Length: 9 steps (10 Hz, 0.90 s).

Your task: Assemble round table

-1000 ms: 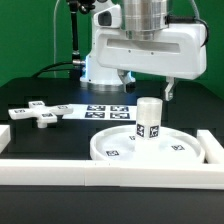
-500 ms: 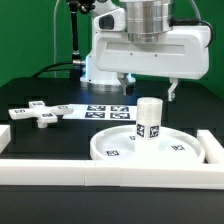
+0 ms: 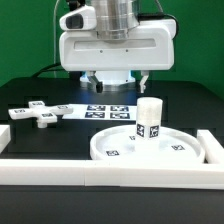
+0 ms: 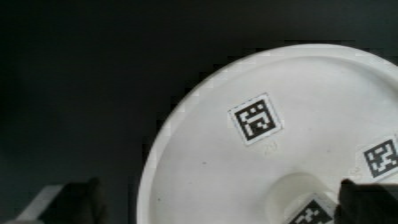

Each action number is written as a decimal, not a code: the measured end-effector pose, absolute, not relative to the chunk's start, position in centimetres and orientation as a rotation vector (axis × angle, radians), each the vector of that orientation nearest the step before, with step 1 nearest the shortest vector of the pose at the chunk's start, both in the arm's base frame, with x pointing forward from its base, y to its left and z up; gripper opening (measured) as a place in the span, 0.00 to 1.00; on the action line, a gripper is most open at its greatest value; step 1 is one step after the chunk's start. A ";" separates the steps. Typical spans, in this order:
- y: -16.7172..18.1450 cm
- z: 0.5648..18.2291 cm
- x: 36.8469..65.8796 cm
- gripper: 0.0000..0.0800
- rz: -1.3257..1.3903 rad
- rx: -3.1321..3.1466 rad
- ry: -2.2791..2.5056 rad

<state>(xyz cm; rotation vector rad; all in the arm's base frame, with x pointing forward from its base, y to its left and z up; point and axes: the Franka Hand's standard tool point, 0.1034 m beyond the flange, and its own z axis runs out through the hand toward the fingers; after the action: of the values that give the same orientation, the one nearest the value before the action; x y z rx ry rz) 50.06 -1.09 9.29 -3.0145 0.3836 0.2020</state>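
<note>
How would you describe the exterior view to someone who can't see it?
A short white leg stands upright on a large round white disc on a black table. The robot's open gripper hangs empty above, and a small cross-shaped foot lies apart at the exterior view's left.

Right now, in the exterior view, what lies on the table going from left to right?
The cross-shaped foot → marker board → cylinder leg, which stands upright on the round disc.
</note>
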 end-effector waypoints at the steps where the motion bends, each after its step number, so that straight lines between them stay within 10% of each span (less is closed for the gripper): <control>1: -1.2 9.3 50.1 0.81 0.202 -3.014 0.386; 9: -11.1 8.3 48.0 0.81 0.162 -3.033 0.559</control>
<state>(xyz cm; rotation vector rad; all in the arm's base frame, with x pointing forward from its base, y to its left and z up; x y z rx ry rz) 48.05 -11.15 8.27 -3.0329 0.5588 0.1618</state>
